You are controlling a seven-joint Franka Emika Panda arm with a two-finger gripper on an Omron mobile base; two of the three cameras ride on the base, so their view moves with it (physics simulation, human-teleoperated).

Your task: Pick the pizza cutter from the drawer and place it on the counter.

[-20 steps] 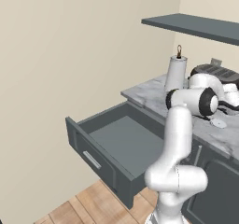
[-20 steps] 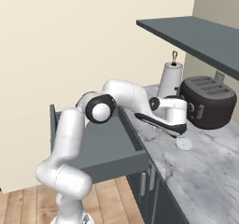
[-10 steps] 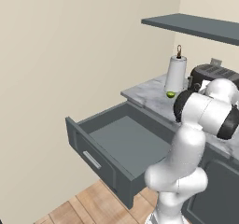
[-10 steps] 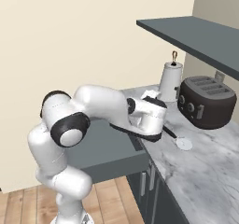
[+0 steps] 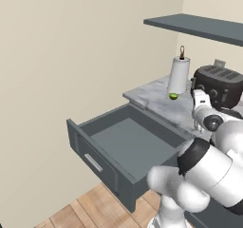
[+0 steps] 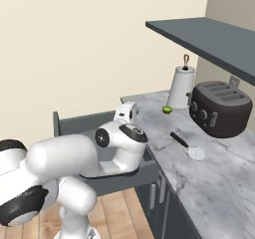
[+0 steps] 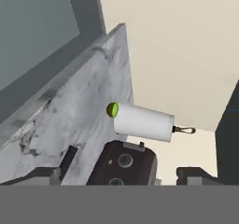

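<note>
Inventory count. One drawer (image 5: 124, 146), standing open, with one bar handle (image 5: 93, 162) on its front. One table (image 6: 214, 176) of veined marble. On that table: one pizza cutter (image 6: 189, 147), one black toaster (image 6: 219, 108) with four slots on top, one white paper-towel roll (image 6: 181, 88) on one upright holder, and one small green ball (image 6: 167, 110). One wall shelf (image 6: 211, 36) above. One robot arm (image 6: 79, 164).

The pizza cutter (image 6: 190, 148) lies on the counter (image 6: 214, 178) just before the toaster (image 6: 219, 108) — the drawer (image 5: 124, 148) (pulled open) sits well apart from that toaster.
</note>
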